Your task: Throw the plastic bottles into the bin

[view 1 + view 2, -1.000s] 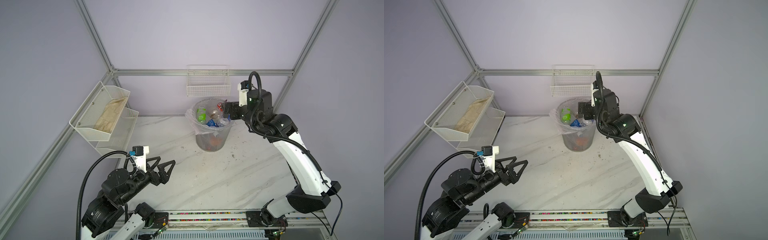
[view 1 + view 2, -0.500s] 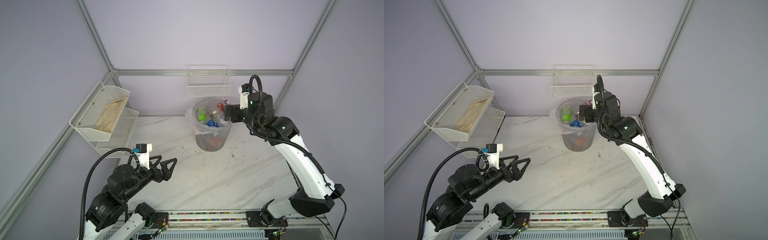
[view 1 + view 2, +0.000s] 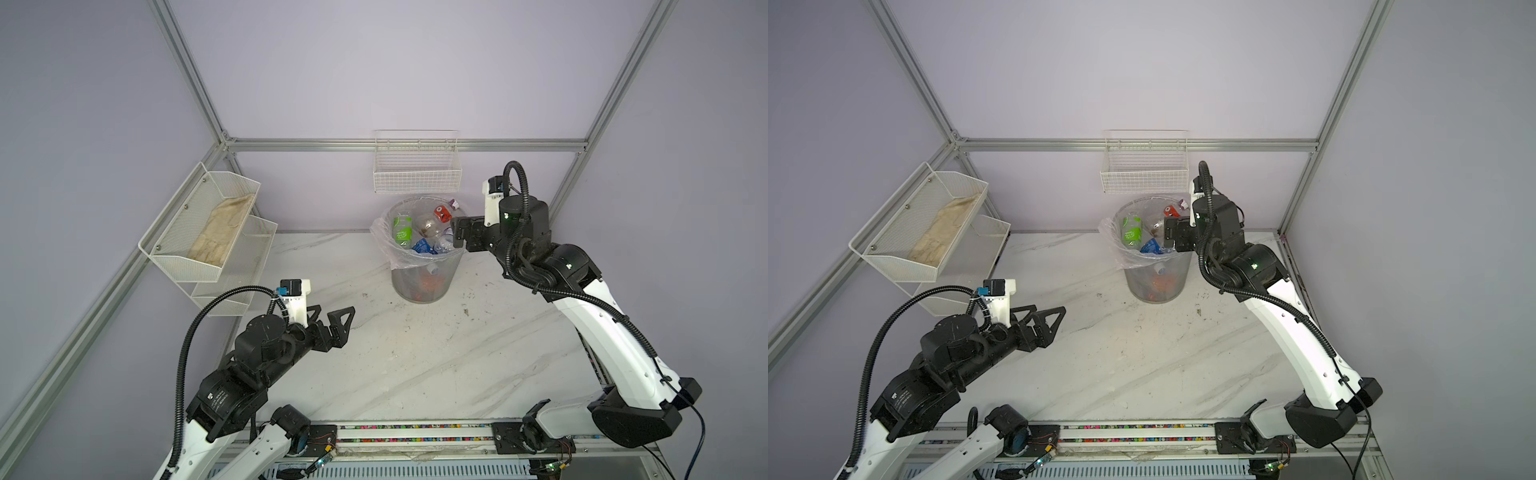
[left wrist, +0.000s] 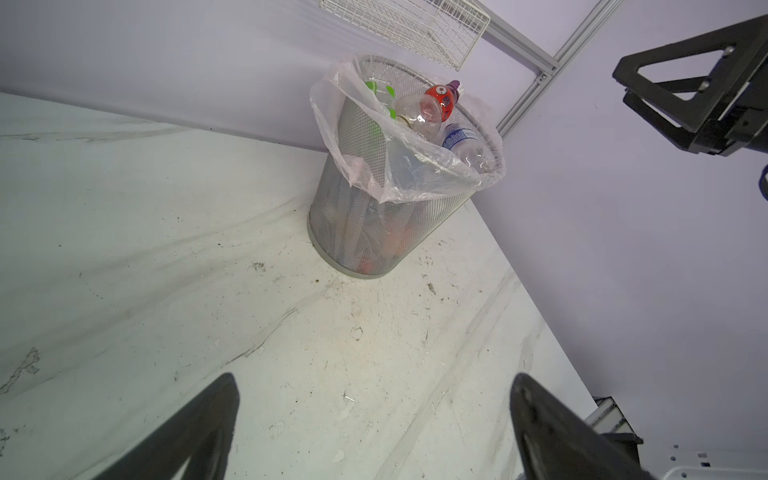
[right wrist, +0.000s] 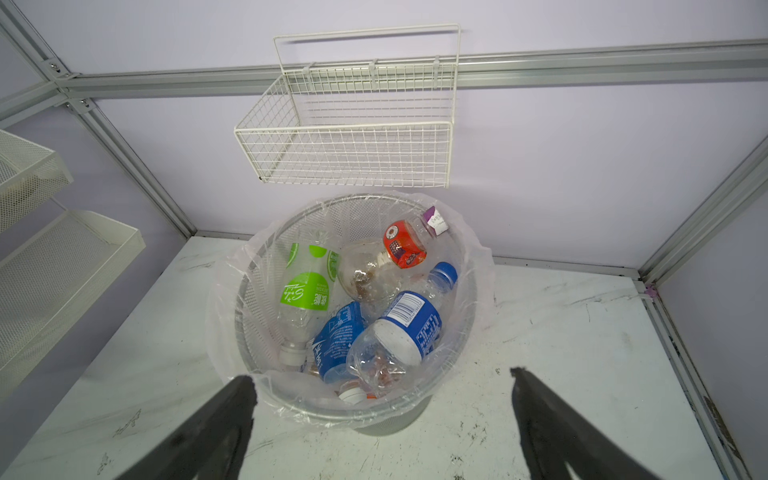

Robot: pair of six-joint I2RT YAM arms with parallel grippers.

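Grey mesh bin (image 3: pixel 422 274) holds the plastic bottles (image 3: pixel 424 225); both grippers are empty.
By the rim hangs the right gripper (image 5: pixel 380 378), its jaws spread wide with nothing between them, and just below and ahead of it lie a green-label bottle (image 5: pixel 307 291), a blue-label bottle (image 5: pixel 409 324) and a red-label bottle (image 5: pixel 403 246) (all inside the clear bag (image 4: pixel 399 178)). Well back from the bin, the left gripper (image 3: pixel 336 309) is over the white marble table (image 3: pixel 415 361), jaws spread wide too, with the bin far ahead of it.
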